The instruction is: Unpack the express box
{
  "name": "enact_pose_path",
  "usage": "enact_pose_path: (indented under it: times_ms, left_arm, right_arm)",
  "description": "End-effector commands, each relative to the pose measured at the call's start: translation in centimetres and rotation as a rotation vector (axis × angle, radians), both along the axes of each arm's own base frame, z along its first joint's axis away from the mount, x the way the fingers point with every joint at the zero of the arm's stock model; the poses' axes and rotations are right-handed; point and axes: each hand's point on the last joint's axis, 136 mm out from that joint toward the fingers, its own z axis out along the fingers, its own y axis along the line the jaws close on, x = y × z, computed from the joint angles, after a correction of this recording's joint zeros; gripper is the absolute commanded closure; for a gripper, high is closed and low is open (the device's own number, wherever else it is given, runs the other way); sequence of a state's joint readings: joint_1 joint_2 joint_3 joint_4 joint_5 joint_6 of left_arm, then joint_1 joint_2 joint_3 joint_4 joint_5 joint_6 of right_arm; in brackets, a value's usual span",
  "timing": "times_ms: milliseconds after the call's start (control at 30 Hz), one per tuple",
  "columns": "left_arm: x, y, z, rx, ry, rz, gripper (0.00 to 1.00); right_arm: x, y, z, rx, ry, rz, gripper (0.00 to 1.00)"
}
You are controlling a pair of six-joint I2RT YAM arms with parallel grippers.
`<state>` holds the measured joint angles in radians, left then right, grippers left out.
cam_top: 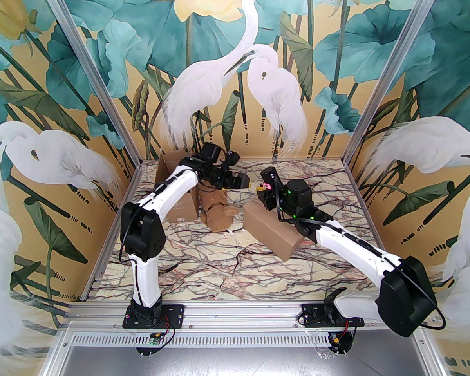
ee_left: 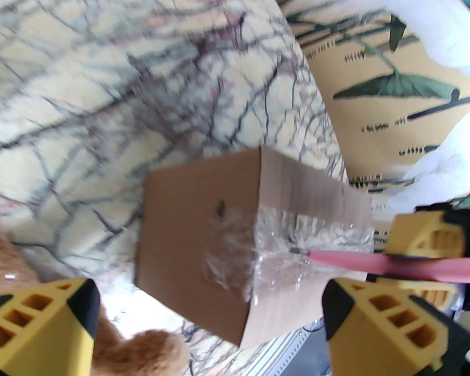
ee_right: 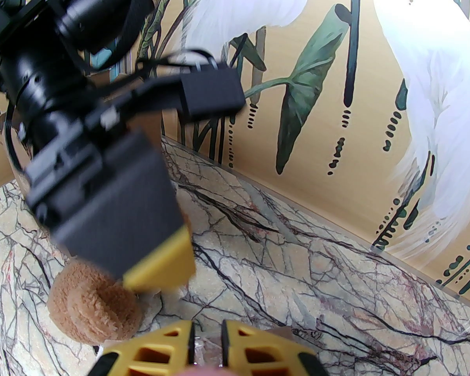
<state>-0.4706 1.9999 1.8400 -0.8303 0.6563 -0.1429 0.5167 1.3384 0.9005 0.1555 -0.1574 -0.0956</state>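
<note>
At the far left an open brown carton stands on the veined marble bench, half hidden behind the left arm. Beside it lies a fuzzy tan plush, and just above that hangs the left claw, its yellow fingers spread wide, holding nothing. To the right the oblong cardboard box lies slantwise, one end wrapped in crinkled clear tape. The right claw is clamped on a pink cutter whose tip touches that tape.

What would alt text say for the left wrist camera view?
A pink cutter, held by the right end effector, reaches the clear tape on a cardboard box. The left end effector frames it, wide open, beside a brown plush toy.
</note>
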Motion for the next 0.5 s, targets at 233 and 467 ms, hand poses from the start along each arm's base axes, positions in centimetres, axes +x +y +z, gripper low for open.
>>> enact_pose_path:
  times_ms: [233,467]
  left_arm:
    - [-2.5,-0.7,-4.0,0.051,0.057,-0.070,0.06]
    - [-1.6,-0.7,-7.0,0.099,0.089,-0.058,0.14]
  right_arm:
    - [-0.1,0.2,-2.6,-0.047,0.064,0.021,1.00]
    - [-0.4,0.7,-2.4,-0.043,0.065,0.053,1.00]
